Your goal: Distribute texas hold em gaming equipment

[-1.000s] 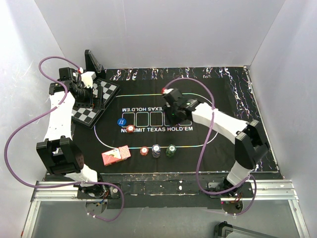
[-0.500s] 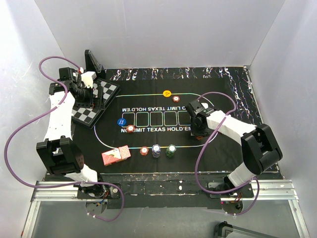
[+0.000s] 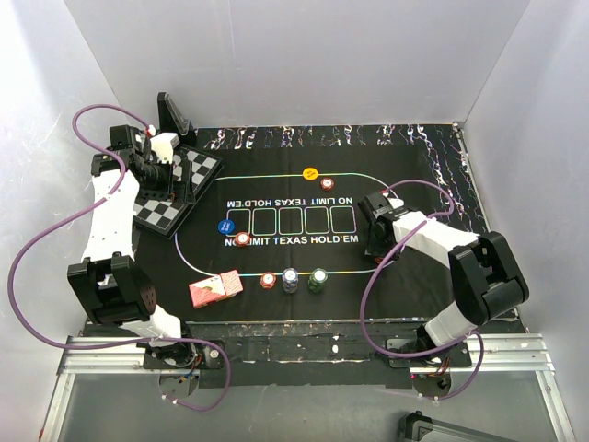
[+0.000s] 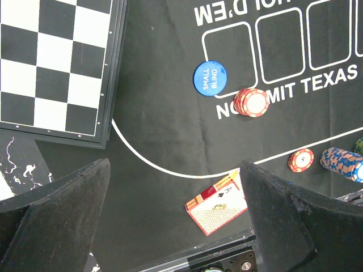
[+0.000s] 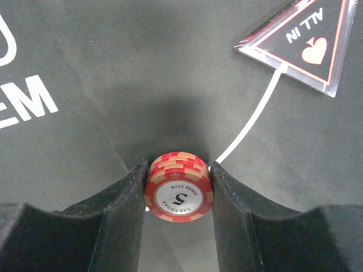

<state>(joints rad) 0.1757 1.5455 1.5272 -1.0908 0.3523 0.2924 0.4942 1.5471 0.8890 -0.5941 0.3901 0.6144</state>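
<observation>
Pinching red chip stack [image 5: 179,195] in R gripper [image 5: 178,166], jaws part-closed; L gripper [image 4: 174,165] wide open, empty, above mat [image 4: 159,113].

Soft, even overhead light — white enclosure walls [image 3: 276,55] glow bright. A diffuse shadow pools behind the red-and-cream poker chip stack [image 5: 178,192]; every view sharp.

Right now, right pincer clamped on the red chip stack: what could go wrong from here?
1. The right pincer squeezes the red chip stack only by its edges. The chips look slightly offset, so some may slip, or the stack may topple on release.
2. The ALL IN marker lies close by on the mat; a careless sideways move could nudge it.
</observation>
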